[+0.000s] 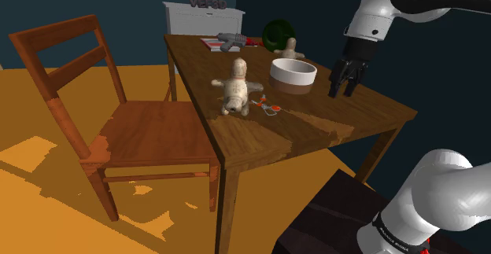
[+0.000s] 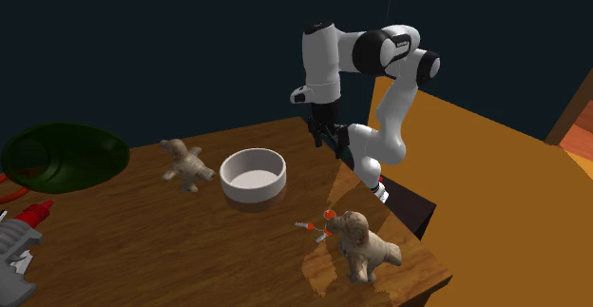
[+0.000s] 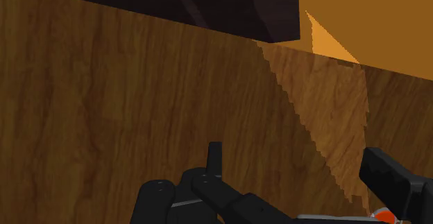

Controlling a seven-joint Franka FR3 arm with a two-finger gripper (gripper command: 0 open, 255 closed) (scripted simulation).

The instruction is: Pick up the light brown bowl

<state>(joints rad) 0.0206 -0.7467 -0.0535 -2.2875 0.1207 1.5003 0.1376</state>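
The bowl (image 1: 293,74) (image 2: 253,175) is round, pale and almost white, and stands upright on the wooden table (image 1: 315,130) (image 2: 143,248). My black gripper (image 1: 344,87) (image 2: 328,139) hangs just above the table top, beside the bowl towards the shoulder view's right and about a hand's width from its rim. Its fingers stand apart and hold nothing. In the wrist view the gripper (image 3: 297,161) looks down on bare table wood (image 3: 104,98) near the table's edge.
A tan plush dog (image 1: 238,87) (image 2: 361,243) and a small orange-red item (image 1: 269,105) (image 2: 318,224) lie near the bowl. Behind it are a small tan figure (image 1: 290,49) (image 2: 185,163) and a dark green object (image 1: 277,32) (image 2: 57,153). A wooden chair (image 1: 118,127) stands by the table.
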